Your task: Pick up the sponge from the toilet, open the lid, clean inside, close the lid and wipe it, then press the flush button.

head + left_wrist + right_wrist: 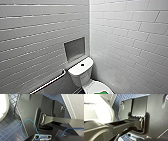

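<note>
Lying on the closed lid of the toilet, the green sponge is sitting forward of the tank; whether either gripper is spread or clamped, I cannot tell.

A wide dark grey plate with a round metal fitting, a jointed grey bar and a thin blue cable looping to a pale connector form the left wrist. The right wrist's plate and bar are the same dark grey.
</note>
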